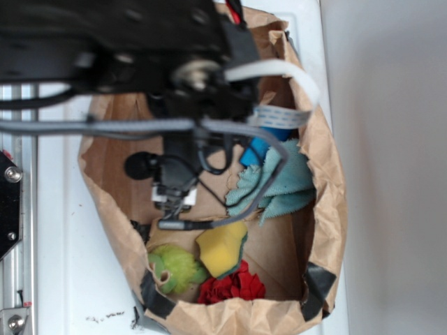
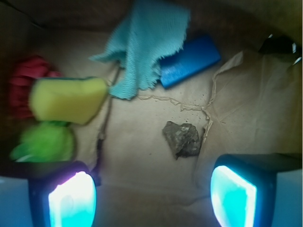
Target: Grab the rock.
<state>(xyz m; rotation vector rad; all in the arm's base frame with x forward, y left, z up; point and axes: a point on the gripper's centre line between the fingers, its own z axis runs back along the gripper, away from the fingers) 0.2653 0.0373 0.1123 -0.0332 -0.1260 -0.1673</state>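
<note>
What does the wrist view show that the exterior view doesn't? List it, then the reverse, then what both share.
Only the wrist view shows the rock, lying apart on the bag floor between the open gripper fingers. Only the exterior view shows the paper bag's rim and the arm. Both show the yellow sponge, green ball, teal cloth, blue object and red item.

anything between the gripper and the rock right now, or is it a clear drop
Nothing visible blocks it. In the wrist view the rock lies alone on the brown paper ahead of the open gripper. The yellow sponge, teal cloth and blue block all sit apart from it.
</note>
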